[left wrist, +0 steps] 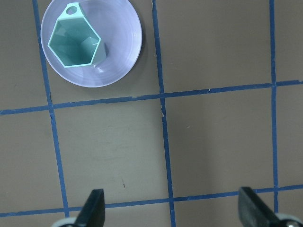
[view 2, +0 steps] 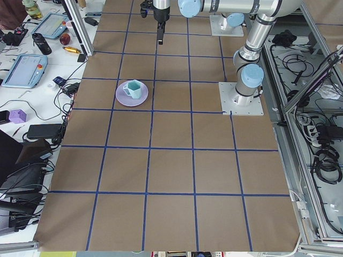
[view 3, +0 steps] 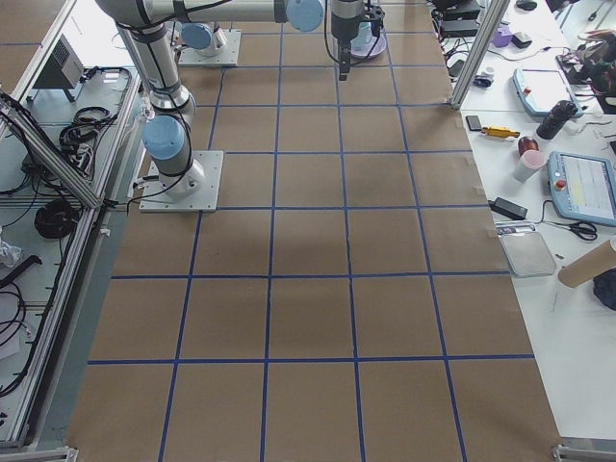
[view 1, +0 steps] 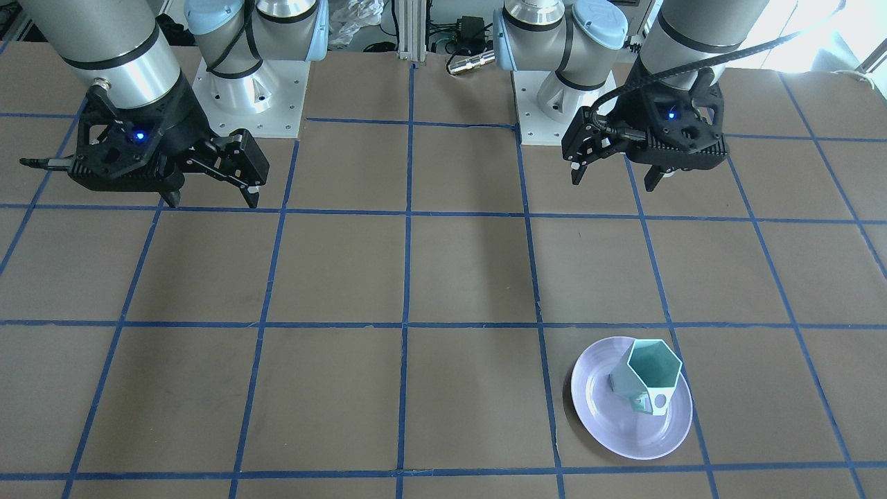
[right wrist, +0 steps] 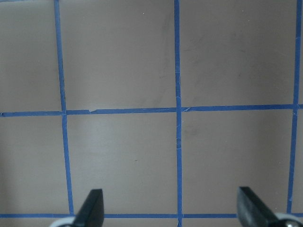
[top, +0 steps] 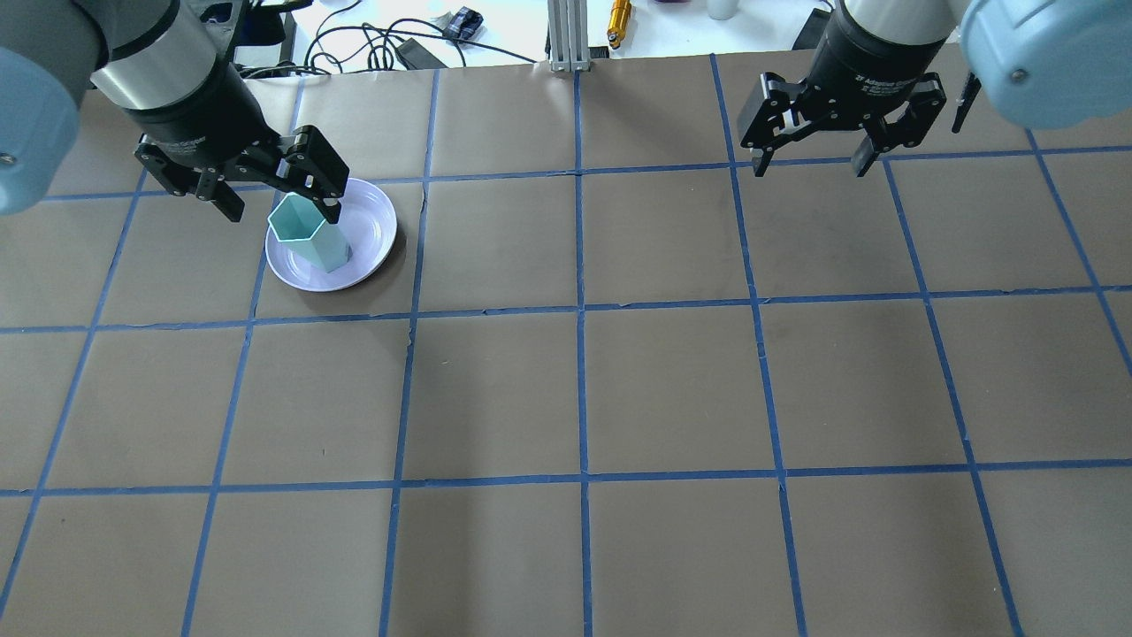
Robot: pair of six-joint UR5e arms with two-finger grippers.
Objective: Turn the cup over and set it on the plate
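Observation:
The mint-green cup [view 1: 648, 374] stands upright, mouth up, on the lavender plate [view 1: 610, 416], a little off the plate's middle. Its handle points away from the robot. Cup [top: 305, 234] and plate [top: 371, 230] sit on my left side, in the far part of the table. My left gripper [view 1: 613, 181] is open and empty, raised well above the table and apart from the cup. In the left wrist view the cup [left wrist: 73, 40] and plate [left wrist: 116, 52] lie far below the open gripper [left wrist: 173, 210]. My right gripper [view 1: 212, 201] is open and empty over bare table [right wrist: 173, 210].
Brown paper with a blue tape grid [top: 579, 310] covers the table. The two arm bases [view 1: 253, 90] [view 1: 554, 104] are bolted at the robot's edge. An aluminium post [top: 566, 35], cables and a yellow tool [top: 619, 18] lie beyond the far edge.

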